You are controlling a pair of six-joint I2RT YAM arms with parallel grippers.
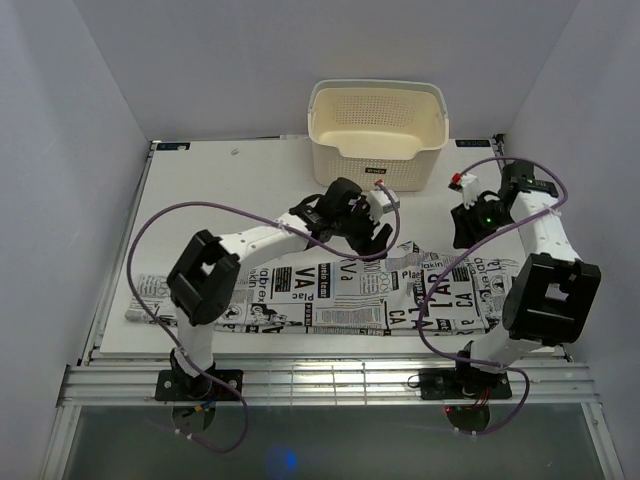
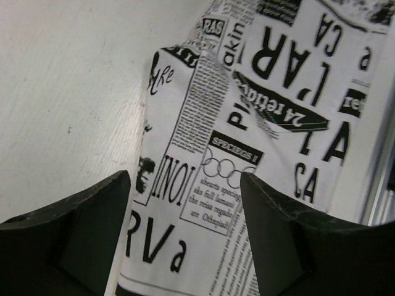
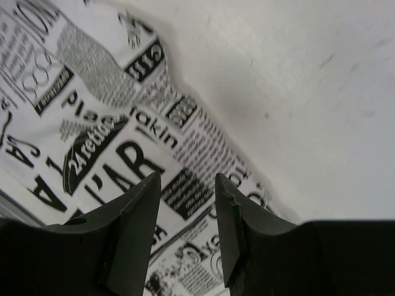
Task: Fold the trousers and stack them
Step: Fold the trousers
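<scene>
Fingers (image 2: 80, 240) apart, apparently empty, above trousers (image 2: 203, 111)

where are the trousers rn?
Top view: the trousers lie flat along the table's near edge, spanning left to right; the cream basket sits at the far edge.

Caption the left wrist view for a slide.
Open left tool hovers over white newspaper-print cloth trousers on the white table.

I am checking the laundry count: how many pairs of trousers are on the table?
1. The trousers lie spread flat along the near edge of the table. Another piece folded beneath them could be hidden.
</scene>
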